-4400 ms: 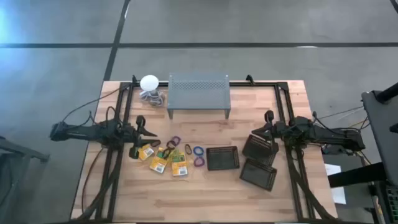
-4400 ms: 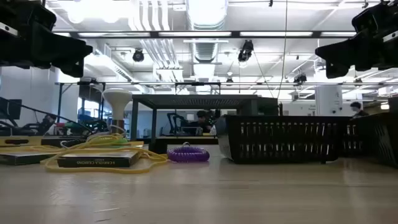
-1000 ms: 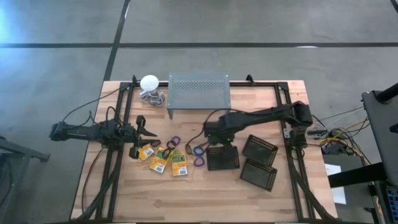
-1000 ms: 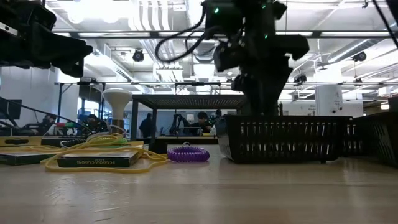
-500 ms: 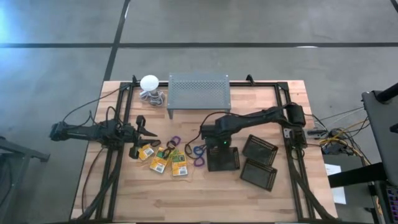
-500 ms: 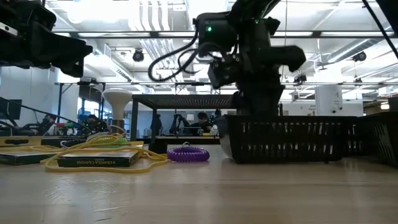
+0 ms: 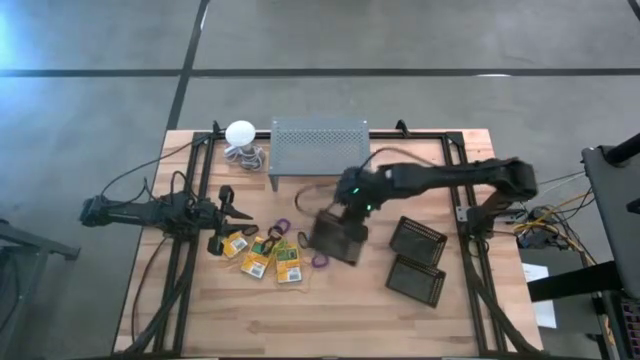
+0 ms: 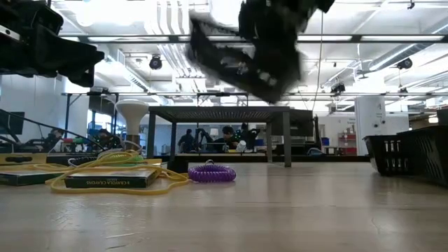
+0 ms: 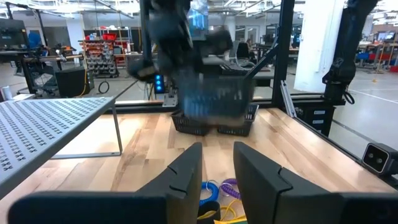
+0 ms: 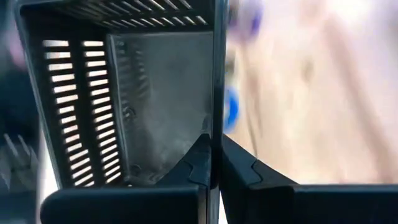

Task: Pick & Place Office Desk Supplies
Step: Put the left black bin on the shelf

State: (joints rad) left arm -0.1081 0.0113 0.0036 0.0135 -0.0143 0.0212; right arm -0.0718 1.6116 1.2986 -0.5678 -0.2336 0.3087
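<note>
My right gripper (image 7: 347,210) is over the table's middle, shut on a black mesh tray (image 7: 335,238) that hangs tilted in the air (image 8: 241,59). Two more mesh trays (image 7: 418,238) (image 7: 415,281) lie on the table at the right. Yellow-and-green flat boxes (image 7: 263,258) lie left of centre, with small rings (image 7: 283,228) (image 7: 320,261) and yellow rubber bands (image 8: 112,183) around them. My left gripper (image 7: 238,210) waits level at the table's left, open (image 9: 217,171), holding nothing. My right gripper pinches one side wall of the tray at its rim (image 10: 215,93), with one finger (image 10: 196,158) inside the tray and the other outside. The fingers come slanting down from above. The tray is lifted clear of the table and hangs tilted below them.
A grey perforated stand (image 7: 320,148) is at the table's far middle, and a white ball with a coiled cord (image 7: 241,135) lies to its left. Dark frame rails (image 7: 470,250) run along both sides. Bare wood lies along the near edge (image 7: 330,320).
My right gripper has taken hold of the tray's wall, then risen and tipped less steeply downward. The tray, flat on the table a second ago, is now lifted clear, tilted, and shifted a little toward the table's left and far edge.
</note>
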